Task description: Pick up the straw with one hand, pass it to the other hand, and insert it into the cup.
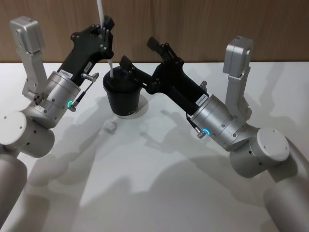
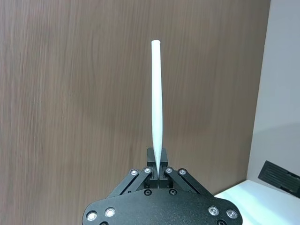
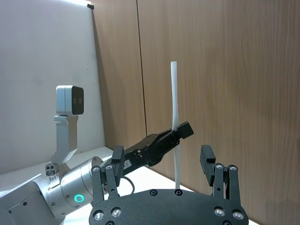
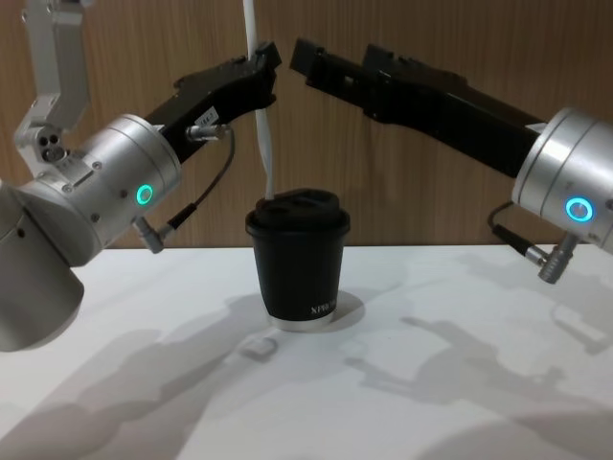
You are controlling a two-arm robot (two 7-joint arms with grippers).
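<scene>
Black claws (image 1: 105,30) on silver wrists, teal and blue lights.

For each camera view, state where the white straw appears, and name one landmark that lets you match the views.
Head: straw top centre-left, in left gripper.
Left wrist: centre, rising from jaws.
Right wrist: centre, upright.
Chest: top centre-left, reaching down to the cup lid.
Landmark: left gripper gripping it.

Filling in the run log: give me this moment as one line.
left gripper: shut on straw, upright | straw tip: at cup lid | right gripper: open, above cup, apart from straw | cup: upright on table
</scene>
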